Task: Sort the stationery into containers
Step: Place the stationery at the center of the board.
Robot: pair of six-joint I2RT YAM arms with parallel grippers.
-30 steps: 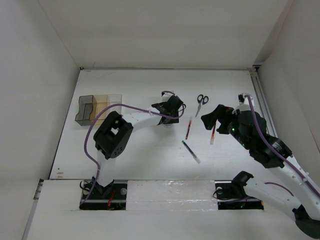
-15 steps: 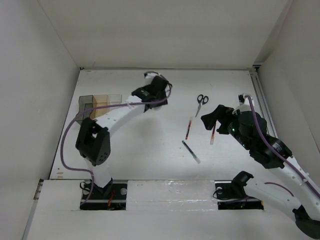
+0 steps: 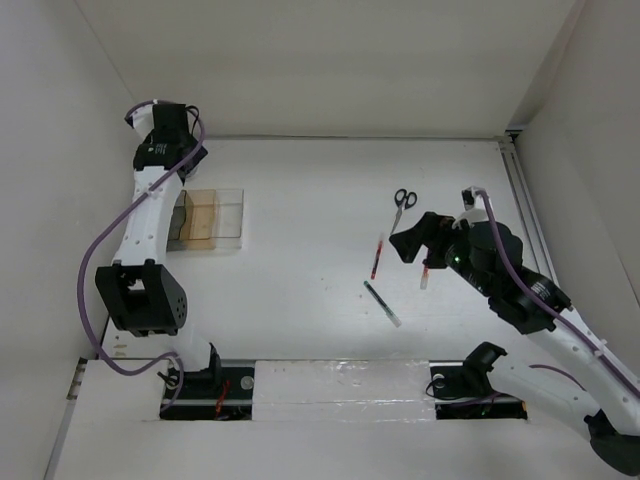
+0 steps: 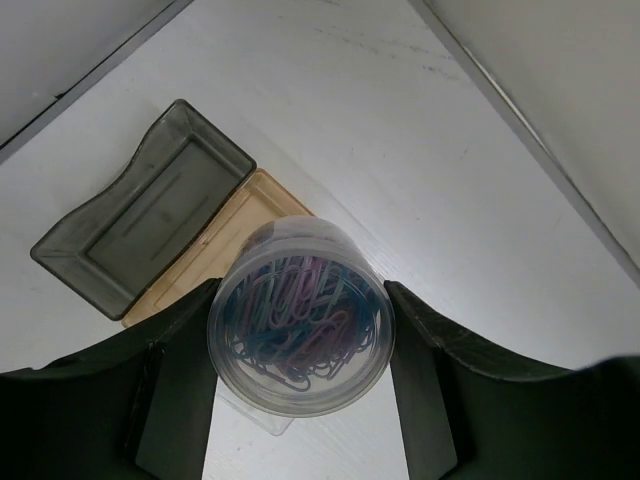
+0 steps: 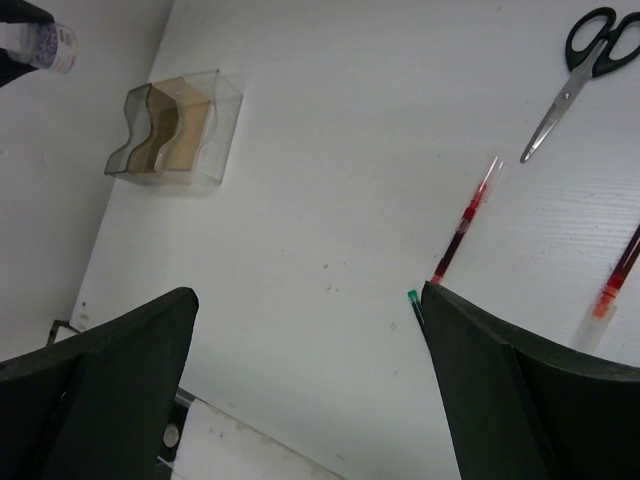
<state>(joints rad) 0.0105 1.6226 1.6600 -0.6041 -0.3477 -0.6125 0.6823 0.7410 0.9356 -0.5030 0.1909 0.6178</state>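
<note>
My left gripper (image 4: 300, 400) is shut on a small round clear tub of coloured paper clips (image 4: 300, 320), held high above the containers. Below it lie the smoky dark cup (image 4: 140, 225) and the clear tray with tan inside (image 4: 250, 205), side by side. From above, the left gripper (image 3: 160, 128) is at the far left, beyond the tray (image 3: 215, 215). My right gripper (image 3: 418, 236) hangs open and holds nothing, above the pens. Black-handled scissors (image 3: 402, 204), two red pens (image 3: 377, 255) (image 3: 425, 270) and a green pen (image 3: 381, 303) lie on the table.
White walls close in the table on the left, back and right. The left arm's link (image 3: 150, 215) crosses over the dark cup in the top view. A raised white ledge (image 3: 340, 385) runs along the near edge by the arm bases.
The left arm has swung from the table's middle to the far left and risen, carrying the tub. The right gripper has shifted slightly left.
</note>
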